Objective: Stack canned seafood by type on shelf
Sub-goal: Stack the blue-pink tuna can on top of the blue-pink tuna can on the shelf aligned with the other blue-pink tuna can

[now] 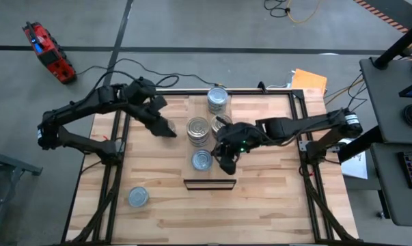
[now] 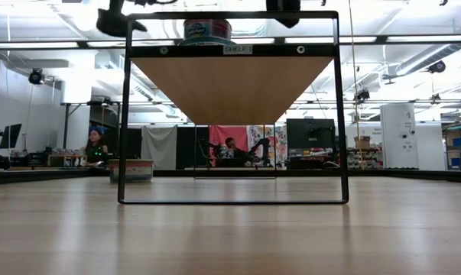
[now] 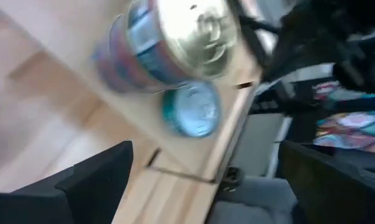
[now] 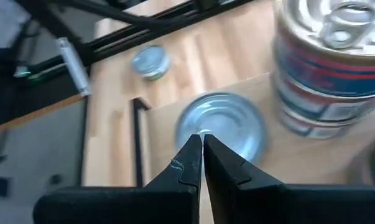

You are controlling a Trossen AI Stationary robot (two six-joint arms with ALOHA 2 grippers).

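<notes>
Above the shelf (image 1: 192, 109), clenched right gripper (image 1: 225, 164) crowds a blue-topped tin (image 1: 201, 160); left gripper (image 1: 170, 131) released

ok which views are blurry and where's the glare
Left wrist view: motion-smeared throughout, glare on the gold-topped stack. Right wrist view: shut right gripper sharp, the near stack soft. Low view: bright ceiling lights, shelf underside shaded. High view: evenly lit.

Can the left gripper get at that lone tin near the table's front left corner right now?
Probably yes: the left gripper is open and empty, and nothing lies between it and the lone tin.
</notes>
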